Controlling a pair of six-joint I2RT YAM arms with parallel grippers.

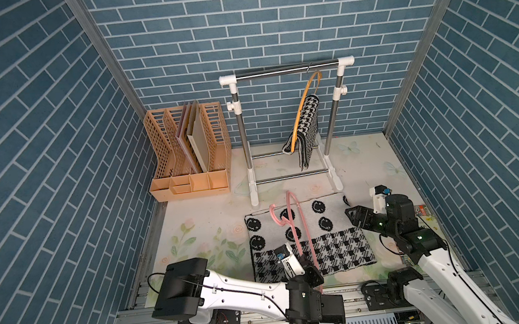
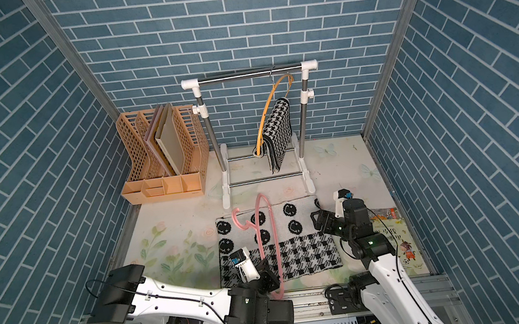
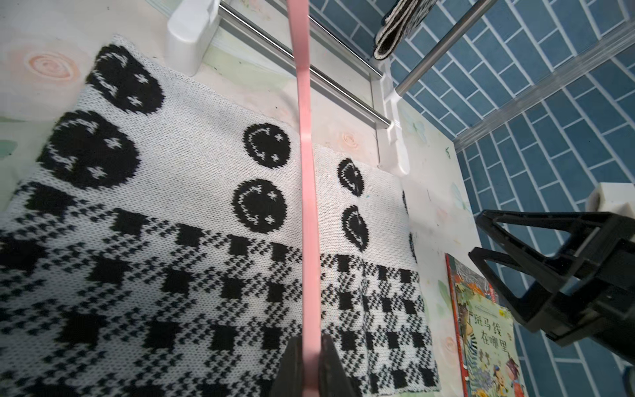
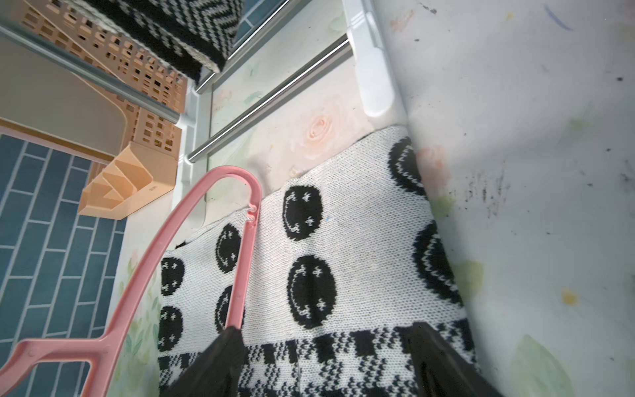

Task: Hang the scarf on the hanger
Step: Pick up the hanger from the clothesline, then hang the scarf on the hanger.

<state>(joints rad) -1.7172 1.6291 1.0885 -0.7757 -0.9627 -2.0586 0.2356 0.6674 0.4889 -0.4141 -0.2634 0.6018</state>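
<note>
Clamping down with the left gripper (image 3: 312, 343) on the flat bar of the pink hanger (image 3: 307, 172), jaws nearly together on the plastic, close to the front edge of the floral table mat (image 1: 194, 242). Holding that hanger on edge over the scarf (image 1: 324, 228), with the hook jutting toward the left side.

Lying flat and spread out on the mat, not yet on the hanger: checked half nearer, smiley-face half farther. Sitting directly beneath the pink bar and between the two grippers.

Hovering with the right gripper (image 1: 351, 215) at the scarf's right edge, jaws standing wide apart and gripping nothing, fingertips aimed at the smiley half. Reaching in over a picture book (image 2: 400, 236) lying at the mat's right edge.

Farther back, facing a small clothes rack (image 1: 288, 69) standing just beyond the scarf's far edge. Carrying on its top bar an orange hanger (image 1: 303, 105) with a houndstooth scarf (image 1: 308, 121) draped over it.

Flanking the rack on its left, close to the back wall (image 1: 269, 20): a tan file organiser (image 1: 188, 183) holding a few flat boards (image 1: 197, 133) upright.
</note>
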